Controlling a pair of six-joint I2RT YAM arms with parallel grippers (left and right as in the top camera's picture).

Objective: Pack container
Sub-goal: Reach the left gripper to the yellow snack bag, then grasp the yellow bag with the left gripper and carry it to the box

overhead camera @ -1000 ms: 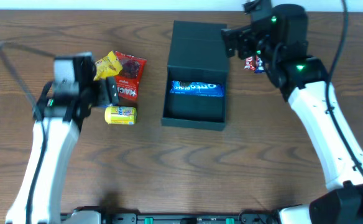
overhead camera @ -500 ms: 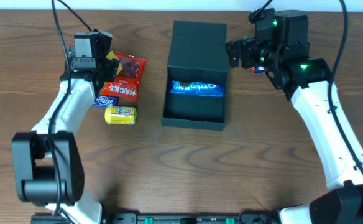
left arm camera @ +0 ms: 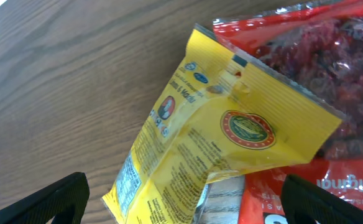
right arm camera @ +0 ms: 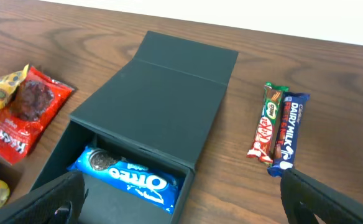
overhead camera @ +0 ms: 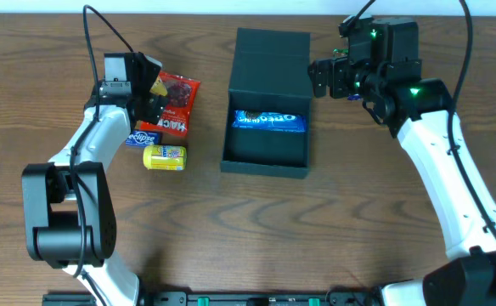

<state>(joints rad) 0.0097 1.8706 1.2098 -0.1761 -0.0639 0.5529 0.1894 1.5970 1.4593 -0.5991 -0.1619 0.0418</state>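
The container (overhead camera: 265, 149) is a dark box lying open at the table's centre, its flap lid (overhead camera: 271, 58) folded back. A blue Oreo pack (overhead camera: 269, 121) lies inside against the lid side. My left gripper (overhead camera: 150, 92) hovers open over a yellow snack packet (left arm camera: 231, 137), which overlaps a red packet (left arm camera: 337, 68); its fingertips (left arm camera: 51, 202) straddle the yellow one without touching. My right gripper (overhead camera: 324, 78) stands open beside the lid's right edge. In the right wrist view its wide jaws frame the container (right arm camera: 163, 93) and the Oreo pack (right arm camera: 128, 174).
Left of the box lie a red Hacks packet (overhead camera: 165, 126), a small blue Eclipse pack (overhead camera: 142, 138) and a yellow tin (overhead camera: 165, 156). A KitKat bar (right arm camera: 266, 122) and a Dairy Milk bar (right arm camera: 287, 134) lie side by side right of the box, under my right arm.
My left arm came down toward the snack pile and now hangs over the yellow packet. The right gripper shifted slightly. Both stayed open.
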